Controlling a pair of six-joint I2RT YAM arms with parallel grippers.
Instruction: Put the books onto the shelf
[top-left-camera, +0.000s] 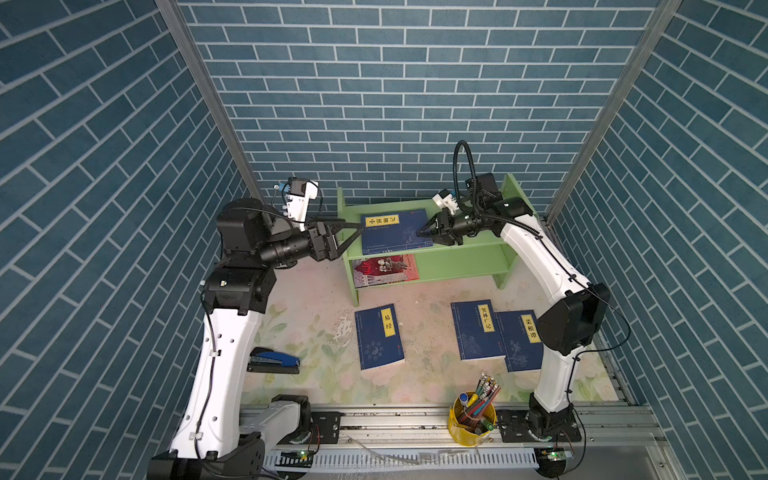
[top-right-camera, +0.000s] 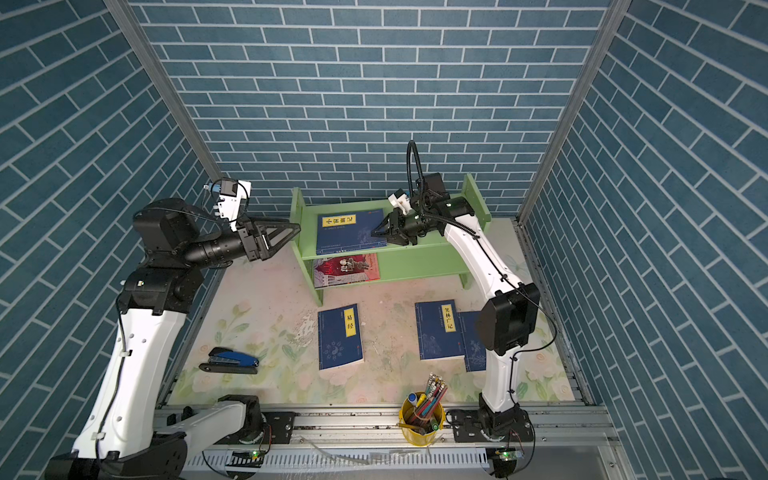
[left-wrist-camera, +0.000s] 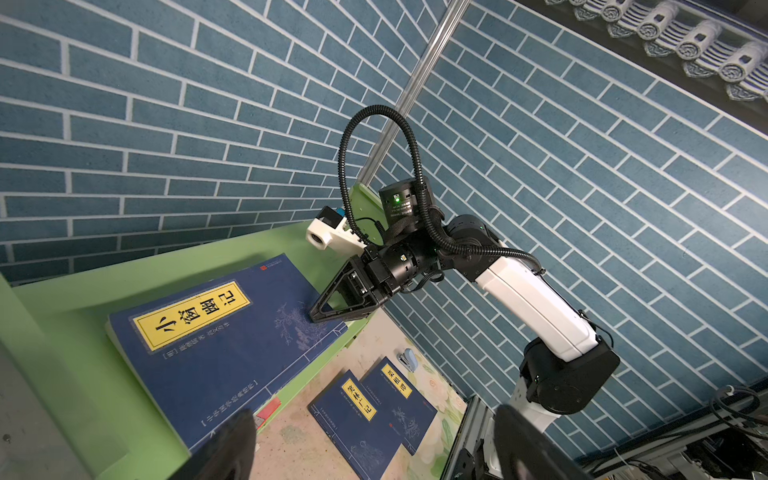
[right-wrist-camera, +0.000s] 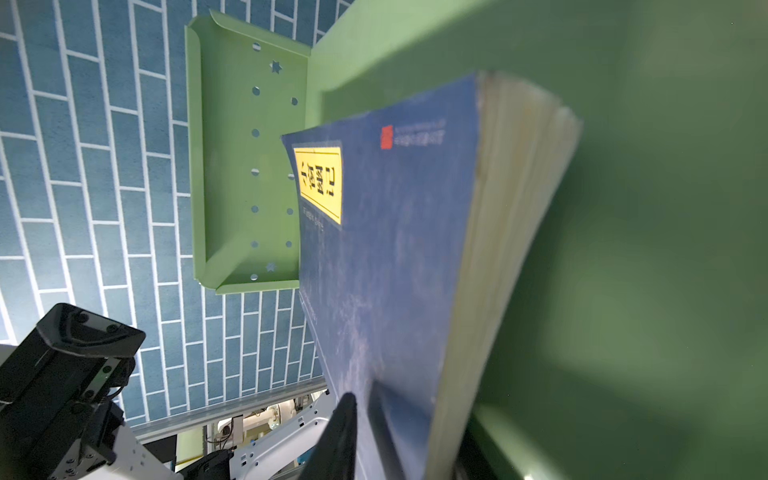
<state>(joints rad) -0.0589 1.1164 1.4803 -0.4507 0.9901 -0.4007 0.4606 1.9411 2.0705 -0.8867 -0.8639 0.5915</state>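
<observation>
Blue-brick booth: navy book (top-left-camera: 395, 232) on the top tier of the green shelf (top-left-camera: 457, 249).
Our left gripper (top-left-camera: 357, 227) is spread wide, empty; whether our right gripper (top-left-camera: 420, 233) pinches the book we cannot tell.

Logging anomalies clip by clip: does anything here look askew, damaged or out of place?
Nothing spilled or broken. The navy book and red-cover book on the shelf lie flat rather than upright. On the mat, one navy paperback overlaps a second paperback. The mat's print looks scuffed near its middle.
</observation>
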